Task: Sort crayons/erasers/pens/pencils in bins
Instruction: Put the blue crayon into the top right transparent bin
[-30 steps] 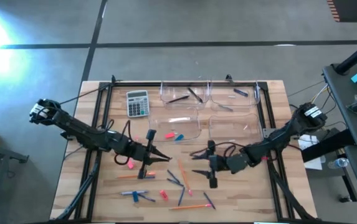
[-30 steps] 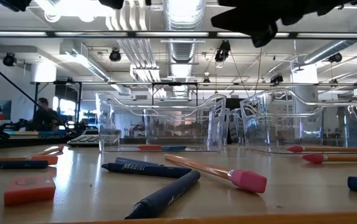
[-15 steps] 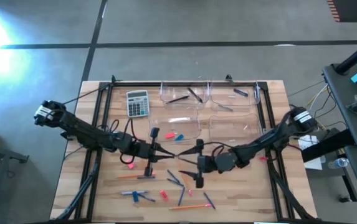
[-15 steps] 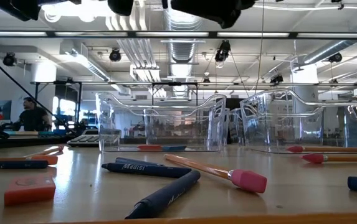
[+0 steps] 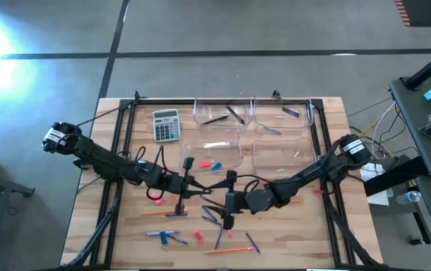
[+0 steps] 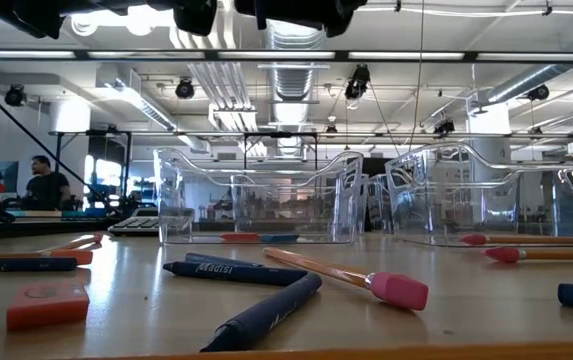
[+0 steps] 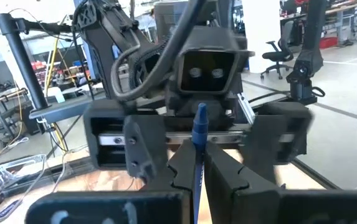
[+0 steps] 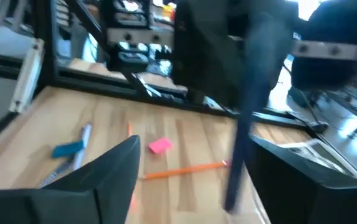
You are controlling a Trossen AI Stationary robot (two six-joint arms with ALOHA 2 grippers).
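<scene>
dark jointed arms, black cables

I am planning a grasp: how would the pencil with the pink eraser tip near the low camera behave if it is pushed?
The pencil is thin and straight, so probably stiff and light. Lying flat on the smooth wooden table, it may roll or slide sideways.

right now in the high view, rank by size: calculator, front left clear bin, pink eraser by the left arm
1. Front left clear plastic bin
2. Grey calculator
3. Small pink eraser
No close calls.
</scene>
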